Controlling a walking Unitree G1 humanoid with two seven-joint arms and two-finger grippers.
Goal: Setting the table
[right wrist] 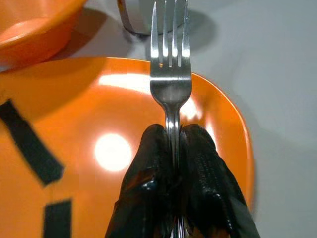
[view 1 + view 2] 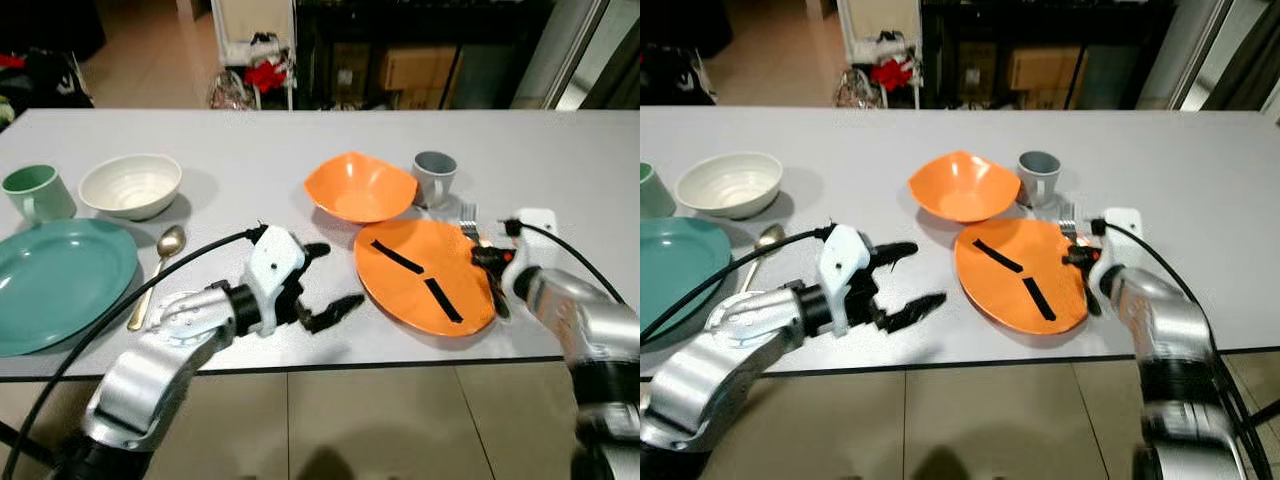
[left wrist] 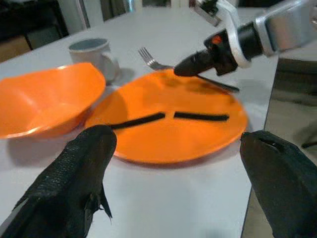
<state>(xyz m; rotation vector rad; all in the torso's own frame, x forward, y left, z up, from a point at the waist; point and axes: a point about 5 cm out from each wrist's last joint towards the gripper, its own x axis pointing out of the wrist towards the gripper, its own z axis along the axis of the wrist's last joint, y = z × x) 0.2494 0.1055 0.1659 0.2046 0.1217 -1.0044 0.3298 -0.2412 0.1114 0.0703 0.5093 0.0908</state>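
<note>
Left arm (image 2: 150,365): a rounded, brushed-silver shell, seen at the lower left of the head view, joined by a black collar to a white wrist housing (image 2: 272,275). A black cable (image 2: 120,300) ran along the arm to the top of that housing. The left gripper (image 2: 330,282) ended in two long black fingers (image 3: 74,183) with a coarse, grainy surface. Right arm (image 2: 590,330): the same silver shell, at the lower right, with a white bracket (image 2: 535,222) at the wrist and a thin black cable looping back from it. A small orange-red marking (image 3: 216,38) sat behind the right gripper (image 1: 173,148), whose black fingers (image 1: 203,168) showed a ribbed, glossy texture.
</note>
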